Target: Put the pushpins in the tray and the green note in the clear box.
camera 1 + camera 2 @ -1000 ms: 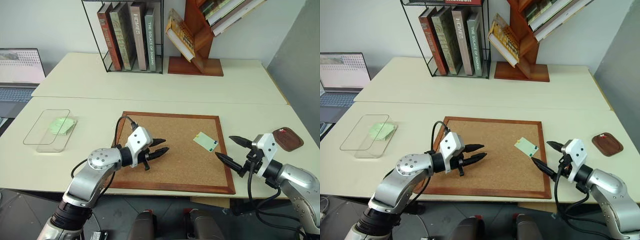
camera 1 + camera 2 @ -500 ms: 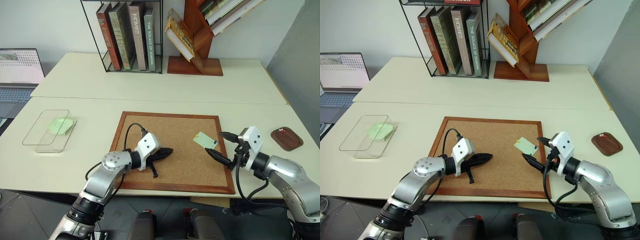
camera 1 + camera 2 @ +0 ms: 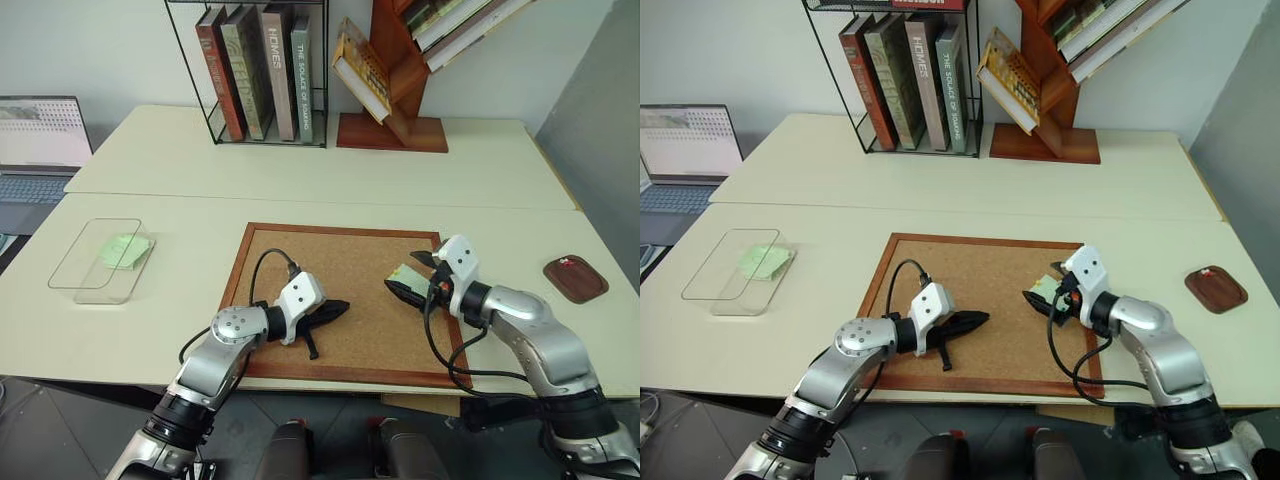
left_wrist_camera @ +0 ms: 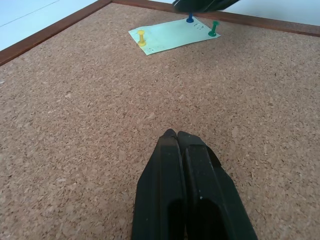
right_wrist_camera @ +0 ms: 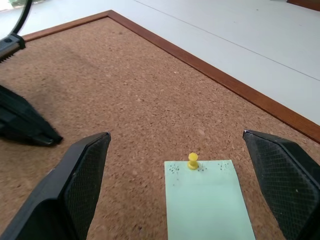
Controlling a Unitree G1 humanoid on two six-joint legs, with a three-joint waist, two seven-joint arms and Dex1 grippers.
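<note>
Yellow pushpin [image 5: 192,160] sits dead ahead between the wide-open right gripper's [image 5: 180,187] fingers, pinning the note [image 5: 207,197]; the left gripper [image 4: 179,137], pinched shut and empty, is further off.

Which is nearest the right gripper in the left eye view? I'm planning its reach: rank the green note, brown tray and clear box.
1. Green note, on the cork board between the right gripper's open fingers.
2. Brown tray, on the table's right.
3. Clear box, far left.

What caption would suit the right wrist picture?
Open right gripper poised over the yellow pushpin pinning the green note to the cork board.
</note>
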